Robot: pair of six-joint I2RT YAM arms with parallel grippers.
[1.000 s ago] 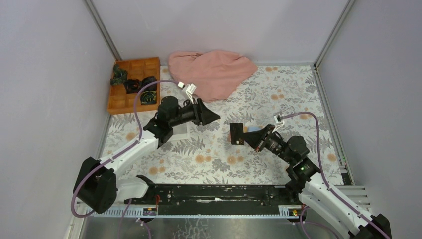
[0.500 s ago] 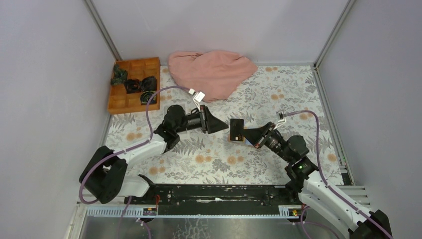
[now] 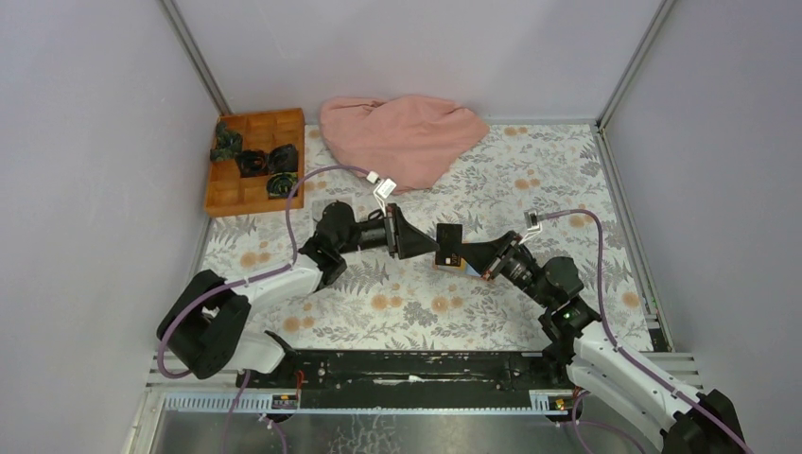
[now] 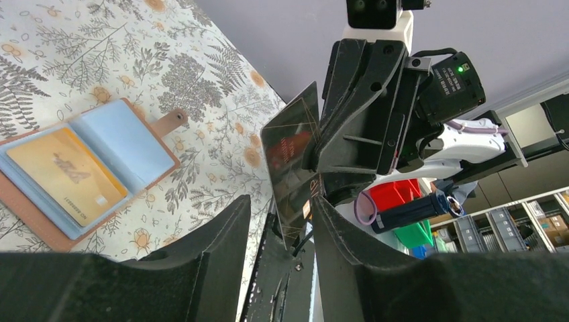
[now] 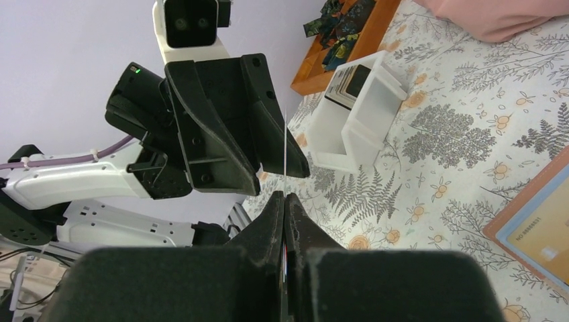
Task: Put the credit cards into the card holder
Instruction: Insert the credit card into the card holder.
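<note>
Right gripper [image 3: 463, 253], jaws clamped on dark credit card [image 4: 292, 161], holds it off table [image 3: 567, 180] near open card holder [image 4: 127, 144]. Left gripper [image 3: 426, 248] jaws apart, flanking card's free edge. Gold card [image 4: 67, 178] sits inside holder.

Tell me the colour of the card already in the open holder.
The card is gold, inside the card holder; left wrist view shows it best.

Partly legible: 'NO 888' on the gold card [image 4: 67, 176] and 'VIP' on the dark card [image 4: 290, 161]
</note>
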